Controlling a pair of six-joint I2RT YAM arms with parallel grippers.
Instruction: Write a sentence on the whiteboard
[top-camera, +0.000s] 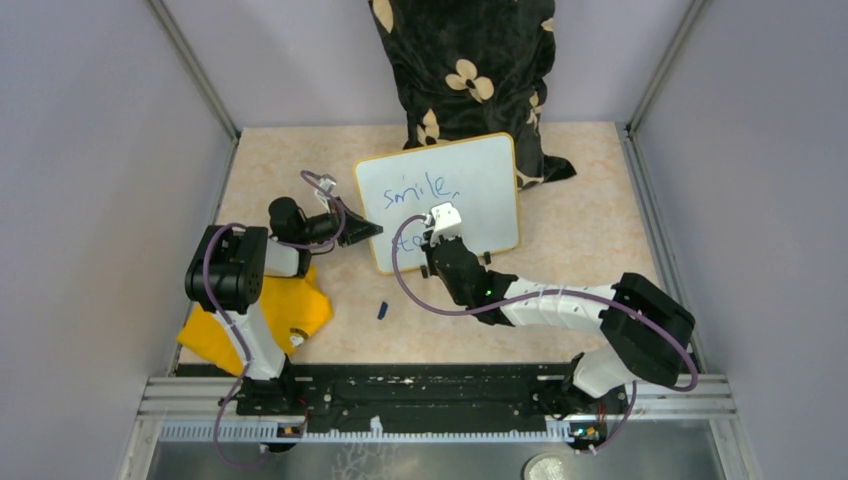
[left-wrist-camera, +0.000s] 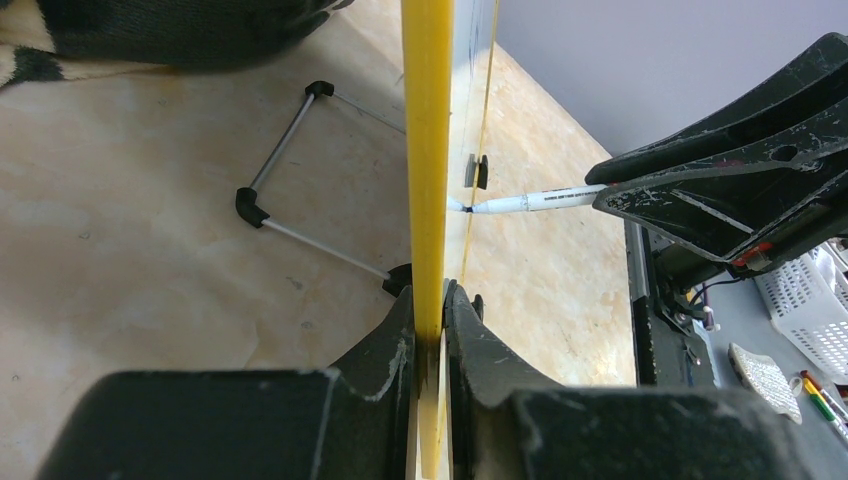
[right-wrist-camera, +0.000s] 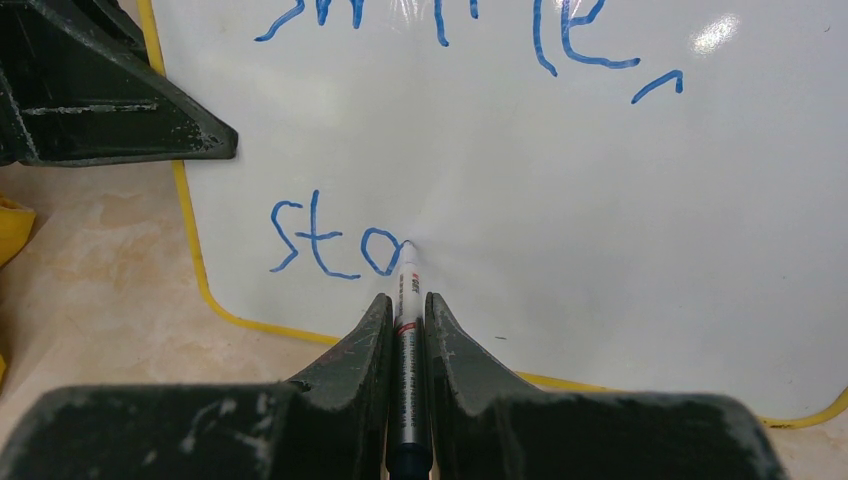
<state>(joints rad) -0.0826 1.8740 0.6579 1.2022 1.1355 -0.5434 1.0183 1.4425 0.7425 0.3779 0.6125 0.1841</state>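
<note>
Board braced, marker on the second line.
The left claw (left-wrist-camera: 430, 305) was pinched shut on the yellow rim of the whiteboard (top-camera: 485, 175), probably to steady the propped board on the counter (top-camera: 600, 220) against writing pressure. The right claw (right-wrist-camera: 408, 310) was clamped tight around a marker (right-wrist-camera: 408, 275). Its tip touched the board directly ahead, at the last blue letter of the sentence (right-wrist-camera: 320, 240).

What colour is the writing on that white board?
The sentence is blue; the right wrist view shows it best.

I see left arm (top-camera: 255, 345) and right arm (top-camera: 560, 305): white links, boxy black joint housings, purple cables (top-camera: 396, 264) looping alongside. Black fingers (right-wrist-camera: 340, 378) scuffed, paint chipped.
</note>
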